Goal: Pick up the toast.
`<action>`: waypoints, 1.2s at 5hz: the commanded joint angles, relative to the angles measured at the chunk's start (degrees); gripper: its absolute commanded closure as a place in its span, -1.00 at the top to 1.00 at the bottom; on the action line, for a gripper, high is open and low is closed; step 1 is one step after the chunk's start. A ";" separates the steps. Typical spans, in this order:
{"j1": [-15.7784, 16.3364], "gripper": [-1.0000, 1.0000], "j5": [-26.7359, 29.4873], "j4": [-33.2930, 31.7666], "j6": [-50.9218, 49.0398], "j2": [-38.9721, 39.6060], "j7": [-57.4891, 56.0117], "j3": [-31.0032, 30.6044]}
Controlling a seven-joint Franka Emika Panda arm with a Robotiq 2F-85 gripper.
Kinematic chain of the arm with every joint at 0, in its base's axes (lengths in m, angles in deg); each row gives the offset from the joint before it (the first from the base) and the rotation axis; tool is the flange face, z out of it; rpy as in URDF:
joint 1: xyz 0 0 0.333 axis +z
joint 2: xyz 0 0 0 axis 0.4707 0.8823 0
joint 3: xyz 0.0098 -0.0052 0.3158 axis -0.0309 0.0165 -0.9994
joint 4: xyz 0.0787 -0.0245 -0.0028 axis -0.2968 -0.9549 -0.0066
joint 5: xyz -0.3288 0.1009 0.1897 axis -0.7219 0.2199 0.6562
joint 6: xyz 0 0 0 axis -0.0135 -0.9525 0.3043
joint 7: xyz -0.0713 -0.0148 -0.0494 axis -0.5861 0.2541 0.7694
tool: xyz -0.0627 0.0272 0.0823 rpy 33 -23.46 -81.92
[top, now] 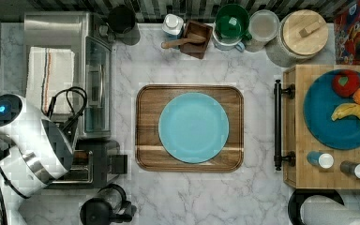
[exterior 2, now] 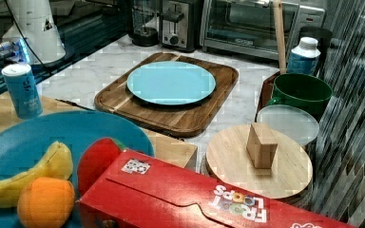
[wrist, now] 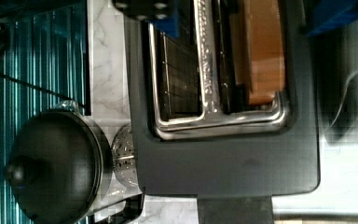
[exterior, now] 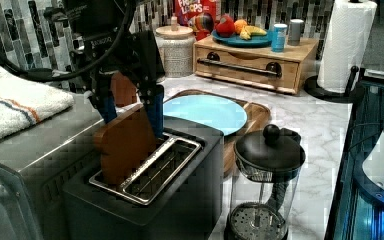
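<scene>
The gripper (exterior: 130, 107) hangs over the toaster (exterior: 145, 195) in the left view, its two blue fingers (exterior: 155, 112) spread to either side of the toast's upper edge, one behind the slice and one in front, not visibly pressing it. The toast (exterior: 125, 145) stands upright in the slot nearer the toaster oven (exterior: 25, 150), well proud of the chrome slot frame, its broad brown face turned toward the left view's camera; in the wrist view it is a tan slab (wrist: 261, 51) in one slot, the other slot bare. I judge it light, stiff and dry, with a rough crust that should not slip, but brittle: a hard squeeze could crack or crumble it, so a modest pinch across the flat faces near the top edge, then a straight lift along the slot, looks safest. Moving rightward across the left view, the blue plate (exterior: 205, 112) lies on the wooden tray (exterior: 257, 115), and a French press (exterior: 265, 185) stands beside the toaster. At the back, the red cereal box (exterior: 195, 12) reads "Froot Loops"; the right view shows the same words (exterior 2: 240, 202). No other writing is legible.
</scene>
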 commanded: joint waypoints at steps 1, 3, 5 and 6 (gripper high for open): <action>4.34 -1.00 -0.33 9.08 -1.36 -1.27 6.21 -2.43; 3.74 -1.00 -0.89 9.17 -0.27 -0.76 4.95 -2.05; -0.48 -1.00 1.42 9.26 1.25 -5.33 -2.80 -1.17; -1.89 -1.00 1.59 11.86 -0.14 -6.72 -4.33 -0.10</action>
